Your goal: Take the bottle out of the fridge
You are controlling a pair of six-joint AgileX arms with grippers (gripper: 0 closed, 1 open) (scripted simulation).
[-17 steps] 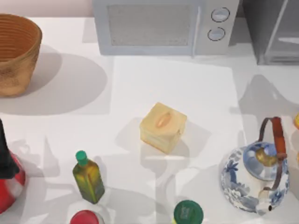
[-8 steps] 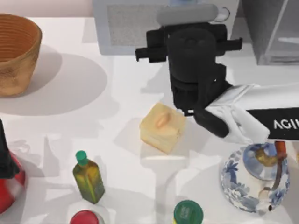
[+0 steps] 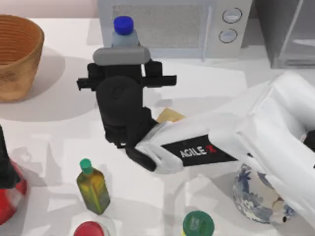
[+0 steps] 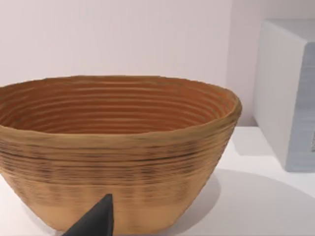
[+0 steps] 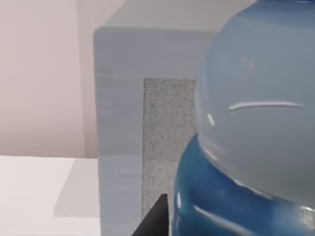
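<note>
Right gripper (image 3: 121,51): over the table at 11 o'clock, clamped around the bottle
Bottle (image 3: 123,30): blue cap up, just before the microwave (image 3: 167,27), outside the fridge (image 3: 290,32)
Left gripper (image 4: 93,223): beside the basket (image 4: 118,152), fingers cannot tell

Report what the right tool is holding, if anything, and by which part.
The right tool holds the bottle by its body, below the blue cap, in front of the microwave.
</note>
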